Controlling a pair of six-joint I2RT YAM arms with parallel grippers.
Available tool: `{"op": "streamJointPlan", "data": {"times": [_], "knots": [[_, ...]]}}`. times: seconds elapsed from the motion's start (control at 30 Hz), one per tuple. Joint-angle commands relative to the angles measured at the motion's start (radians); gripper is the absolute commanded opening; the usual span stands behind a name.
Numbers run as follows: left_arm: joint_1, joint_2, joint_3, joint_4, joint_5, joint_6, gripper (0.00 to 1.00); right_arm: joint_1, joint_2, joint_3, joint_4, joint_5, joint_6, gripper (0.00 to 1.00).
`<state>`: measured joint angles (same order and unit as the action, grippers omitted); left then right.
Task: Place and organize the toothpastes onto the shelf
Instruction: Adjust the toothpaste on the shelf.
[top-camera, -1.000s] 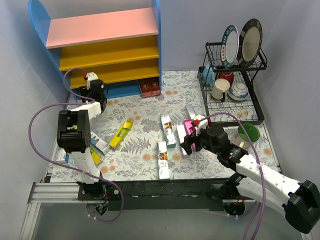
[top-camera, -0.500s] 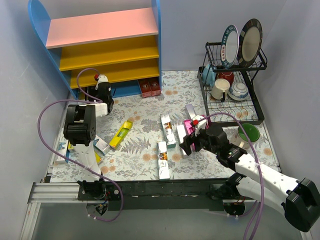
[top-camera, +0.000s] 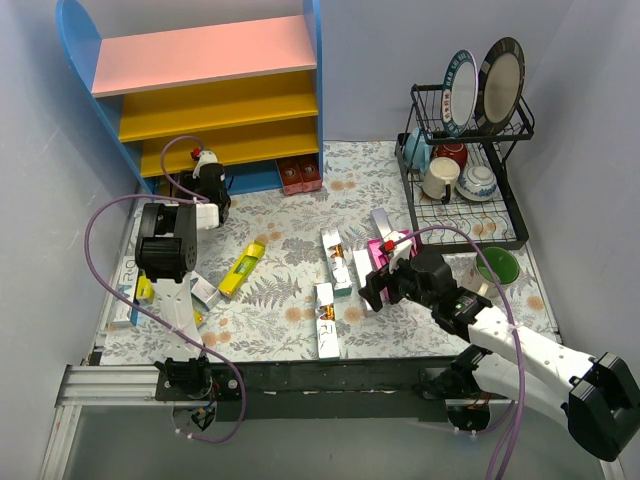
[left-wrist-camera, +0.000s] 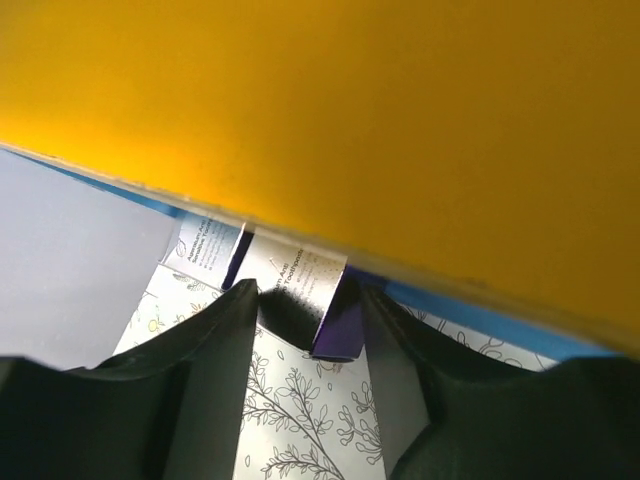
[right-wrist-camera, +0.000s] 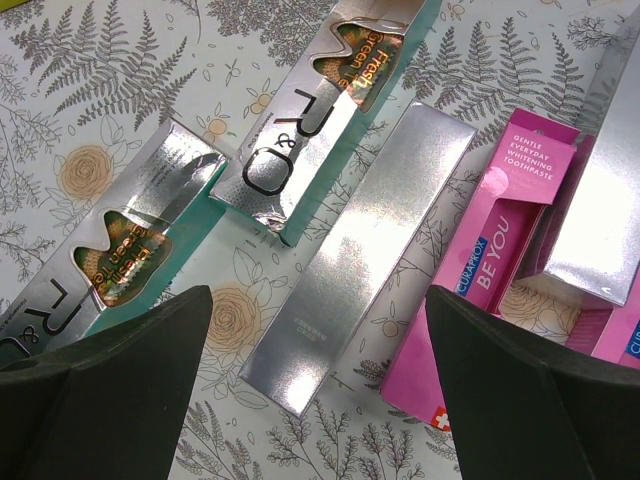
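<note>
1. Left gripper (top-camera: 210, 186): reaches into the shelf (top-camera: 200, 55), bottom bay, left end, apparently to seat a white-and-purple toothpaste box (left-wrist-camera: 298, 282). Jaws are narrow and flank the box's near end; whether they clamp it cannot be told.
2. That box: under the lowest yellow board (left-wrist-camera: 350, 110), long axis pointing far, into the shelf.
3. Right gripper (top-camera: 383, 283): jaws wide, empty, poised above a silver toothpaste box (right-wrist-camera: 362, 250) lying flat on the desk (top-camera: 285, 300), centre-right. Its axis runs roughly near to far.

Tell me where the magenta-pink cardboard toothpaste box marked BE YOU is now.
Right wrist view: the magenta-pink box lies flat on the fern-print cloth, right of centre, between a plain silver box and a second silver box overlapping it.
</note>
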<state>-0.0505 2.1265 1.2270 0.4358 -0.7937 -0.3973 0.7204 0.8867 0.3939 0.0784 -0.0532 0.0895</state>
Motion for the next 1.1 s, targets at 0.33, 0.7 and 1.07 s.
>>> {"op": "streamJointPlan", "data": {"times": [0.33, 0.7, 1.07], "knots": [[0.014, 0.052, 0.109, -0.091, -0.134, -0.115, 0.26, 0.004, -0.002, -0.009, 0.038, -0.002, -0.014, 0.96], [0.017, -0.005, 0.111, -0.126, -0.102, -0.161, 0.43, 0.005, -0.009, 0.0, 0.027, 0.0, -0.016, 0.96], [0.017, -0.077, 0.123, -0.196, -0.058, -0.228, 0.54, 0.004, -0.045, 0.013, 0.001, 0.009, -0.011, 0.96]]}}
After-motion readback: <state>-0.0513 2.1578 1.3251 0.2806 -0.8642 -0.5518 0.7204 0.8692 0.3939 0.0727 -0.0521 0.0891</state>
